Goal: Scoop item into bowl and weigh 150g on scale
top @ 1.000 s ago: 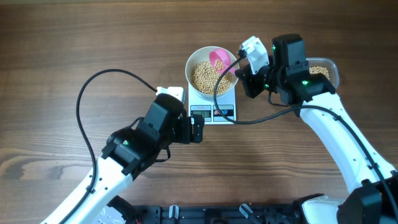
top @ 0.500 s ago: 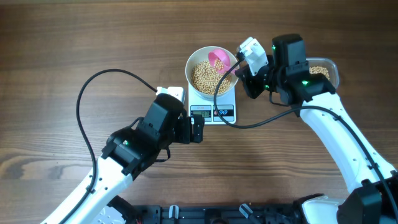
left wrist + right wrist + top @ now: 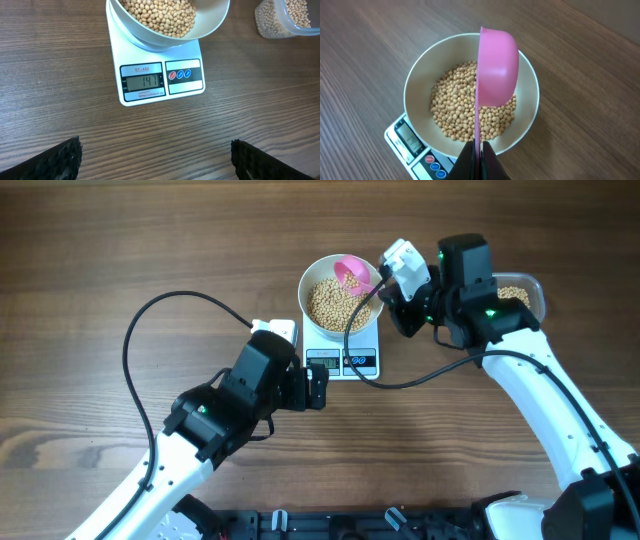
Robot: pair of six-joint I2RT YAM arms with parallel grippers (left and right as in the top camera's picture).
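Topping-up underway: right gripper (image 3: 479, 152) clenched on pink scoop (image 3: 497, 70), tipped over beans (image 3: 465, 115) in bowl (image 3: 418, 75) on scale (image 3: 160, 82), reading just under target; left gripper (image 3: 155, 157) released; next, likely a tiny trickle more

The left arm (image 3: 215, 415), lower left, and the right arm (image 3: 540, 395), at right, had white tubular links and boxy black joint housings dotted with small green lights (image 3: 490, 311). A thin black cable (image 3: 130, 350) looped from each. The left gripper (image 3: 157, 160) had black, coarse-grained jaws.
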